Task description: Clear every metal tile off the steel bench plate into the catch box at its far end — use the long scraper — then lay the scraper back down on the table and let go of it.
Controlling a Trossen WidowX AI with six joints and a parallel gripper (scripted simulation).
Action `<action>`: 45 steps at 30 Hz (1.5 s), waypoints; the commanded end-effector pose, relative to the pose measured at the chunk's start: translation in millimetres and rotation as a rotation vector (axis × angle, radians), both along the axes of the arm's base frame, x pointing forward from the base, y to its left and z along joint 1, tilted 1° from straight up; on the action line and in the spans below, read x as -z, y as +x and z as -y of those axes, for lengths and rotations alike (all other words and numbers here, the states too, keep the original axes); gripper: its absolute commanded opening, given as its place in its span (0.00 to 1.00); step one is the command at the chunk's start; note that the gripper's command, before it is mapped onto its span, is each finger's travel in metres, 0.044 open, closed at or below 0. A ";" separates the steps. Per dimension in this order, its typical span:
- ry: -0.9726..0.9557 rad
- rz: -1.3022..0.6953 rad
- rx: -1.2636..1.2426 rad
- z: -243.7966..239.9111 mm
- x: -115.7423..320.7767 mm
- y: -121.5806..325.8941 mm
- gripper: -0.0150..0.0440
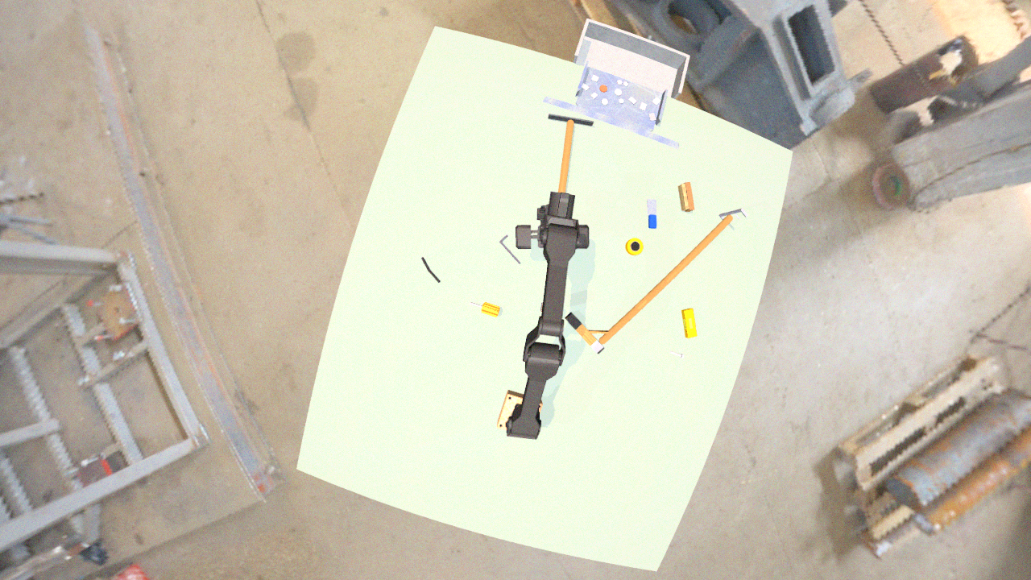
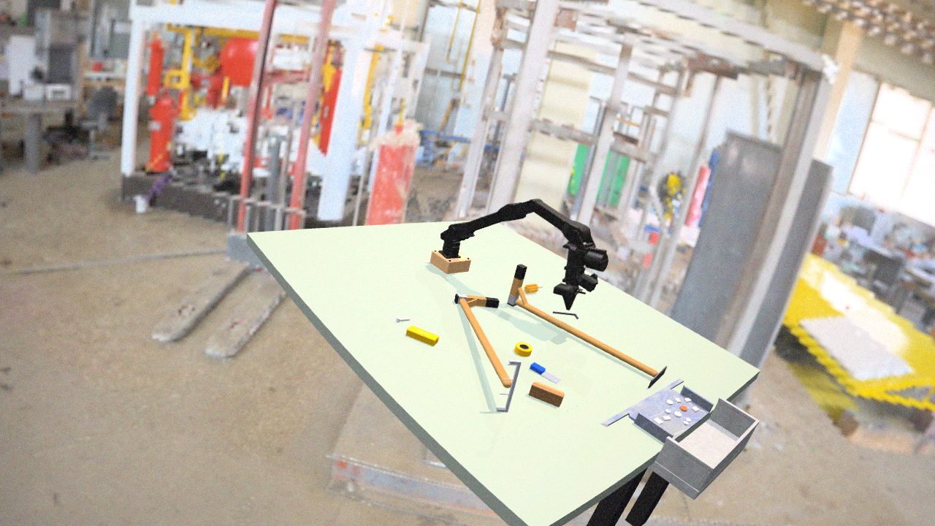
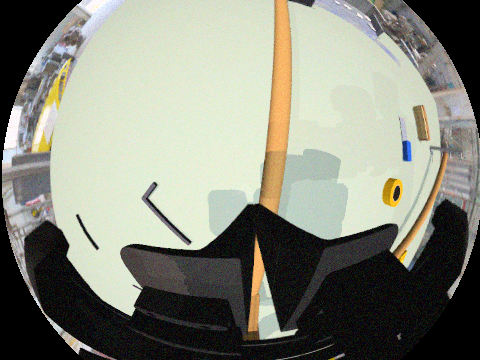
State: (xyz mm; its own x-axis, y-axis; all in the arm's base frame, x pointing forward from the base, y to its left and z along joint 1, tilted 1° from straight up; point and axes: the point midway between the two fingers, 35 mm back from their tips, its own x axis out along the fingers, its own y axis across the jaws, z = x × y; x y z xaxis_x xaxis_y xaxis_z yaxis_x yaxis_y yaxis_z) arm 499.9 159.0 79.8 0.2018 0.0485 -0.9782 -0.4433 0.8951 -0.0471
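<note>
The long scraper (image 1: 566, 155) (image 2: 588, 341) (image 3: 281, 75) lies on the table, its black blade (image 1: 581, 122) (image 2: 657, 377) just short of the steel bench plate (image 1: 663, 138) (image 2: 643, 407). Its upright grip (image 2: 516, 288) stands at the near end. Several white tiles (image 1: 618, 92) (image 2: 677, 413) and one orange tile (image 1: 603, 89) (image 2: 683, 408) lie on the plate. The catch box (image 1: 638, 43) (image 2: 679, 465) is at the far end; no tile shows in it. My gripper (image 2: 568, 307) (image 3: 254, 210) points down, shut and empty, above the scraper's handle. In the top view the arm hides its fingertips.
A second long tool (image 1: 663, 283) (image 2: 483, 340) with a metal bar head lies to the right in the top view. Near it are a tape roll (image 1: 634, 246), a blue-handled knife (image 1: 652, 220), a wooden block (image 1: 687, 196) and a yellow block (image 1: 689, 323). A hex key (image 3: 167, 220) and screwdriver (image 1: 490, 309) lie left.
</note>
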 end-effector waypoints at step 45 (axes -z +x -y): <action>0.009 0.262 0.018 -5.9 -109.8 -29.9 1.00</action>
State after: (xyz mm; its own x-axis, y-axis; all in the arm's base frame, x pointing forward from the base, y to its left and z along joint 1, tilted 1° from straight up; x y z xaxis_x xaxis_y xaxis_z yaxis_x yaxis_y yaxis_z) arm 473.3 165.6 179.7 0.4256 0.0538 -0.9033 -0.4105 0.9011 -0.1398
